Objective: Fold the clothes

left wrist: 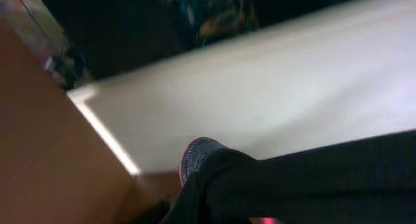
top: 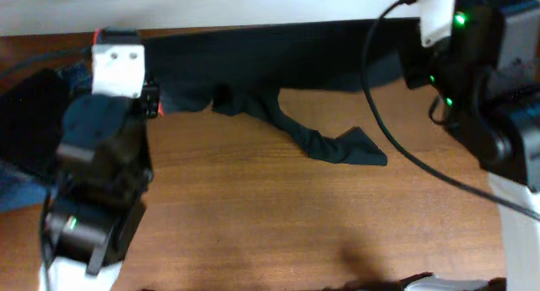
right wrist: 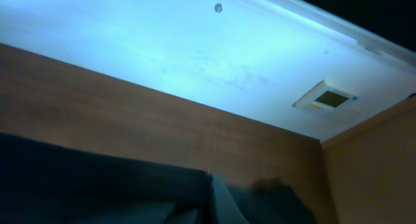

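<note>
Now your trousers (top: pixel 278 59) run along the tabletop's (top: pixel 295 223) far edge: left gripper (top: pixel 150 101) pinches the waistband (left wrist: pixel 195 156) end, right gripper (top: pixel 416 70) sits pressed together at the leg end.

Stretching across the far side of the table (top: pixel 278 223) as trousers (top: pixel 278 55), from the left arm (top: pixel 105 156) over to the right arm (top: pixel 489 80). Trailing one leg forward toward the table's middle. Crossing the right side as a cable (top: pixel 396 148), near the right arm. Lying beneath the left arm at the left edge as jeans (top: pixel 17 194).
</note>
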